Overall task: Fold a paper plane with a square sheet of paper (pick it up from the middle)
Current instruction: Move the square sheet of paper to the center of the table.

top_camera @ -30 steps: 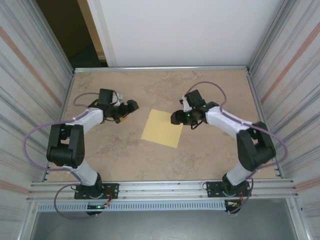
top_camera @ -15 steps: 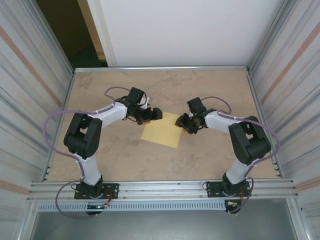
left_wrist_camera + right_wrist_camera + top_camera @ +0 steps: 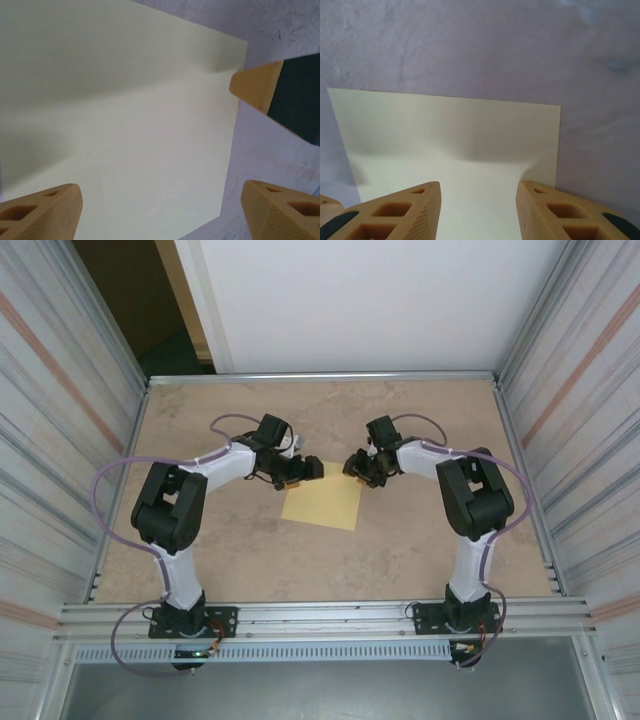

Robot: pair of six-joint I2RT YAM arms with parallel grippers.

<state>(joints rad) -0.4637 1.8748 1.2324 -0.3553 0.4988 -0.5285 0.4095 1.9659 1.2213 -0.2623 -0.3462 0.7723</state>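
- Nearest to me in the top view, both arms rise from their bases at the near edge of the table [image 3: 420, 550], a tan, marbled surface, and reach in towards its middle.
- The square sheet of paper [image 3: 322, 506] lies flat near the middle of the table, between the two arms and turned slightly off square to the table's edges.
- From above, the sheet is a plain, even yellow with four straight edges and crisp corners.
- Through the wrist cameras it looks paler, almost cream. Its face is smooth, and soft grey shadows from the fingers lie across it.
- The left gripper [image 3: 308, 471] sits at the sheet's far left corner. In my left wrist view its fingers [image 3: 42, 212] stand wide apart over the paper, one above the sheet and the other above bare table just past the edge.
- The right gripper [image 3: 354, 467] is at the far right corner, close to the left one. In my right wrist view its fingers [image 3: 400, 212] are apart, with a strip of paper showing in the gap. I cannot tell whether they touch the sheet.
- One tan, dark-backed fingertip of the right gripper pokes into the left wrist view beside the sheet's corner.
- Beyond both grippers the table runs bare to its far metal rim.
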